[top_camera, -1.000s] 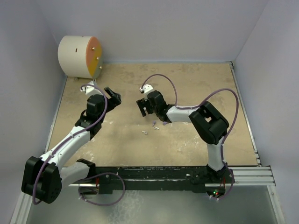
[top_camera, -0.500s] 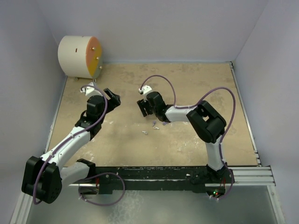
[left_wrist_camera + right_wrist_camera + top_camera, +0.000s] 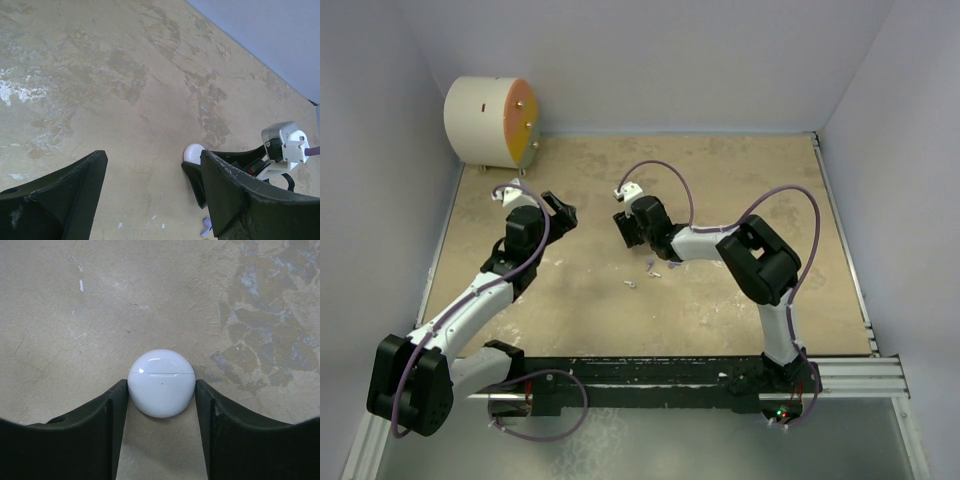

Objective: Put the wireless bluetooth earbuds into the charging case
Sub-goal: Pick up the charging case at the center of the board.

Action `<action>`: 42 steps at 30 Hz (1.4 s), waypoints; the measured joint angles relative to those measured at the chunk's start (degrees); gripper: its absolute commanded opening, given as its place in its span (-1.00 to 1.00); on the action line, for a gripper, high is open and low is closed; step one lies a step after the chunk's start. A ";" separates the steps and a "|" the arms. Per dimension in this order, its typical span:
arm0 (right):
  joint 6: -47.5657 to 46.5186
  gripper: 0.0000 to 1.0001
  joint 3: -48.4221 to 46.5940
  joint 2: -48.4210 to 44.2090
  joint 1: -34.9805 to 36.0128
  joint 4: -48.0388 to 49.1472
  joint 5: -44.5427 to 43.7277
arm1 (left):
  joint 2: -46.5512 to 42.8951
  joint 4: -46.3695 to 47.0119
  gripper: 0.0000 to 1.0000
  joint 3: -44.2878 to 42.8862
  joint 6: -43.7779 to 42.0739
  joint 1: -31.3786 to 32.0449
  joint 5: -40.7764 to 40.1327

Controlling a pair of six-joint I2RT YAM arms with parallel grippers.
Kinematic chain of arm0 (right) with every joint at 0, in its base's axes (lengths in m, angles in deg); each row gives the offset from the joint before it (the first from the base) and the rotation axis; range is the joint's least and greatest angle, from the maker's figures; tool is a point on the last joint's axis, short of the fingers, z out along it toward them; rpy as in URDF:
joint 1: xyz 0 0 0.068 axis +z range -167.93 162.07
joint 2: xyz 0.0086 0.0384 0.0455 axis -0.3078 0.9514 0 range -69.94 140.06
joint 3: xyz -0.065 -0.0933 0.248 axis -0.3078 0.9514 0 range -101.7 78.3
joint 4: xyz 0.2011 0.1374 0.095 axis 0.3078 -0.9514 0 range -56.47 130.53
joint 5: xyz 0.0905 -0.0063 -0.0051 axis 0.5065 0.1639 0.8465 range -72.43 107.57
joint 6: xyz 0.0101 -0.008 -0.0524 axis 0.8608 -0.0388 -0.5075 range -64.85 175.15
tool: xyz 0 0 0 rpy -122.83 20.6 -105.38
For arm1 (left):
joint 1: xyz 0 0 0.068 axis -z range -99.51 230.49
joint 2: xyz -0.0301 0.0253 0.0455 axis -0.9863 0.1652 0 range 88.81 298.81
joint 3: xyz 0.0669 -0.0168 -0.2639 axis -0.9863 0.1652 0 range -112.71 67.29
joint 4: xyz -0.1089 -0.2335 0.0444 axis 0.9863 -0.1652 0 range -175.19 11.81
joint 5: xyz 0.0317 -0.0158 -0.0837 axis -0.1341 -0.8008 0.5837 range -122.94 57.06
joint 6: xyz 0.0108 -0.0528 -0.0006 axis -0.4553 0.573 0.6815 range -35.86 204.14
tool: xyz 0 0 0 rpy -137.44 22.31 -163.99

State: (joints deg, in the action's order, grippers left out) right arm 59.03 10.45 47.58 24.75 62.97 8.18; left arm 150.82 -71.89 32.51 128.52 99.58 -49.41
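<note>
Status: charging case (image 3: pixel 161 383) unopened, pinched in right gripper (image 3: pixel 161 390) jaws; left gripper (image 3: pixel 152 172) jaws spread, empty; earbuds (image 3: pixel 631 285) loose on table (image 3: pixel 740 310), none inserted.

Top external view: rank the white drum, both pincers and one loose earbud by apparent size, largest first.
1. White drum, clearly largest.
2. Left pincer and right pincer: they look about alike, so no ranking between them.
3. Earbud, by far the smallest.
</note>
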 measured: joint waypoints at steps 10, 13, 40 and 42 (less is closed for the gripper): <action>-0.81 -0.43 -0.28 0.33 0.09 0.35 -0.07 | 0.00 0.04 0.49 0.02 0.02 -0.57 0.39; -1.57 -0.71 -0.26 0.31 0.09 0.52 -0.04 | 0.00 0.55 0.48 0.33 0.07 -0.98 1.16; -17.42 -1.00 4.72 -11.39 0.09 9.09 22.16 | 12.74 20.39 0.43 4.96 5.90 -4.35 20.92; -17.46 -1.00 4.39 -11.39 0.09 8.83 22.73 | 13.38 22.80 0.42 5.46 6.71 -4.35 21.73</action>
State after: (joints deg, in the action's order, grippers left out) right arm 41.56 14.84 36.19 24.84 71.80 30.92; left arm 164.20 -49.09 37.97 135.23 95.23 -27.68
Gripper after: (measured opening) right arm 0.535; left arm 0.718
